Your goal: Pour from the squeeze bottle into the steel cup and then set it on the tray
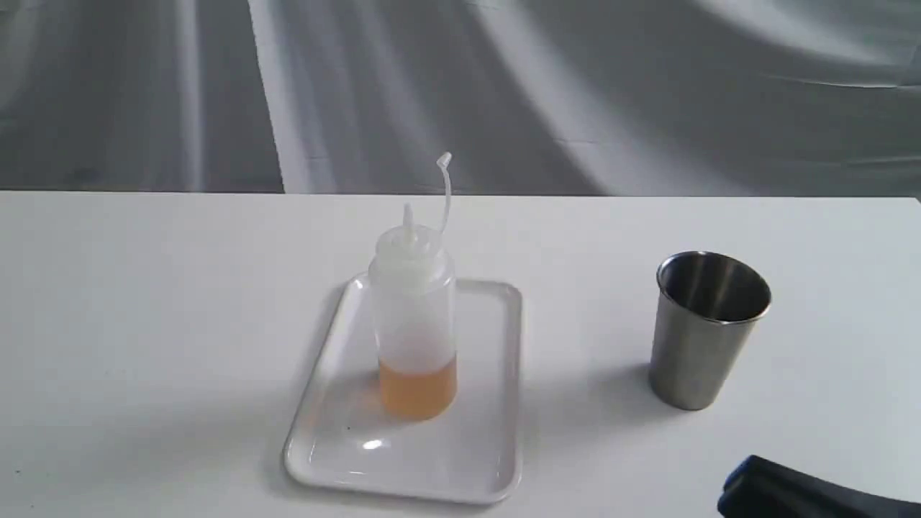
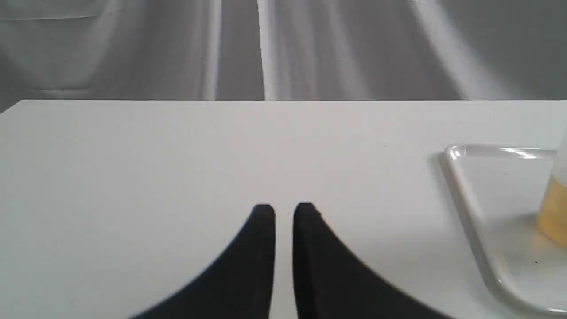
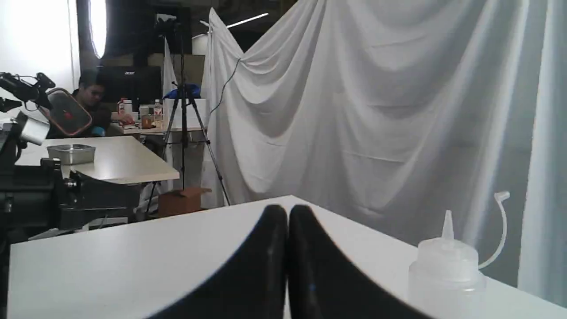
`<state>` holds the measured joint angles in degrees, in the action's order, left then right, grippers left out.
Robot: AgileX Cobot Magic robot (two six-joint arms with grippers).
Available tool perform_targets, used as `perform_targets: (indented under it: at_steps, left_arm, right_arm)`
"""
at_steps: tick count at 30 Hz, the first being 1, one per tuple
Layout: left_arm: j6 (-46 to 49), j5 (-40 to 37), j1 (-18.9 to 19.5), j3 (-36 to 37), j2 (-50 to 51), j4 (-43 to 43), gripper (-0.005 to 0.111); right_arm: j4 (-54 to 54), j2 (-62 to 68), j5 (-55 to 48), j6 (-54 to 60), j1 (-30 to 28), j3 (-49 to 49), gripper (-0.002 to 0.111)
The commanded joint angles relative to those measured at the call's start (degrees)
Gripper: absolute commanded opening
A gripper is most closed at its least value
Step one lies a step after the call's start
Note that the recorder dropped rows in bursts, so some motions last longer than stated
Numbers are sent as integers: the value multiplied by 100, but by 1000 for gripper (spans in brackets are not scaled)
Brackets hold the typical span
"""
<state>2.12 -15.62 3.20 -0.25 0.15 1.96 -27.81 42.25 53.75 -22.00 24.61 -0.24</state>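
The squeeze bottle [image 1: 414,316] stands upright on the white tray [image 1: 489,432], with amber liquid at its bottom and its cap strap curling up. The steel cup [image 1: 701,338] stands upright on the table to the right of the tray, apart from it. In the left wrist view my left gripper [image 2: 284,210] hovers over bare table, its fingers nearly together and holding nothing; the tray [image 2: 465,199] and the bottle [image 2: 556,212] lie off to its side. My right gripper [image 3: 287,212] is shut and empty, with the bottle [image 3: 445,270] beyond it.
A dark part of the right arm [image 1: 806,493] shows at the near right corner of the white table [image 1: 144,324]. Grey-white drapes hang behind the far edge. Another table, a tripod and a seated person are far off in the right wrist view.
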Motion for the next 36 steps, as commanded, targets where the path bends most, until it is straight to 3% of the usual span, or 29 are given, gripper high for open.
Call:
perform_targets:
  at_steps: [1, 6, 14, 23, 36]
  left_arm:
    - [-9, 41, -13, 25, -15, -2, 8]
    - [-9, 41, -13, 25, -15, -2, 8]
    - [-24, 41, -13, 25, -15, -2, 8]
    - [-6, 41, -13, 25, -15, -2, 8]
    - [-28, 41, -13, 25, -15, -2, 8]
  right_arm:
    - [21, -322, -378, 61, -9, 24, 0]
    - [-40, -835, -840, -22, -113, 24, 0]
    - [-405, -1511, -1135, -803, -880, 24, 0]
    - [-1694, -2419, -1365, -1587, -1820, 24, 0]
    - [-1762, -3680, -3462, -2505, -2369, 24, 0]
